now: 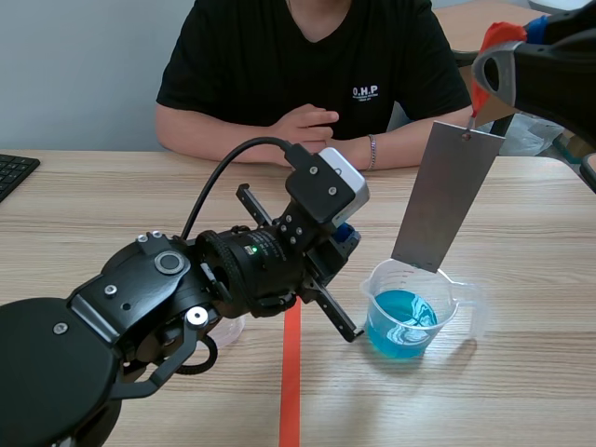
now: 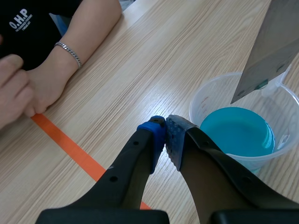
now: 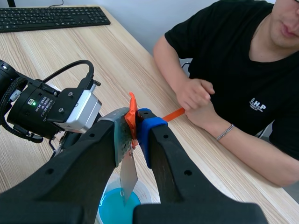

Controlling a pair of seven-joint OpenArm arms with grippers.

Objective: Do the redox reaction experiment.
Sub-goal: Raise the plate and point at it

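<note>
A clear beaker [image 1: 367, 291] with blue liquid [image 1: 402, 322] stands right of the orange tape line. A grey metal plate [image 1: 447, 194] hangs tilted over it from an orange-red tab [image 3: 132, 115]. My right gripper [image 1: 480, 91] is shut on that tab [image 1: 498, 37]. The plate's lower edge is at about rim height; I cannot tell if it touches the liquid. In the right wrist view the plate [image 3: 128, 175] dangles under my right gripper [image 3: 133, 127] above the liquid [image 3: 111, 208]. My left gripper [image 2: 164, 135] is shut on nothing, just beside the beaker [image 2: 200, 99] and plate [image 2: 271, 51].
A person sits across the table with hands [image 1: 303, 126] resting near the far edge, a bracelet on one wrist [image 2: 67, 51]. A black keyboard [image 1: 13, 173] lies at far left. The left arm [image 1: 140, 307] fills the near left. A clear cup edge [image 1: 229, 331] shows under it.
</note>
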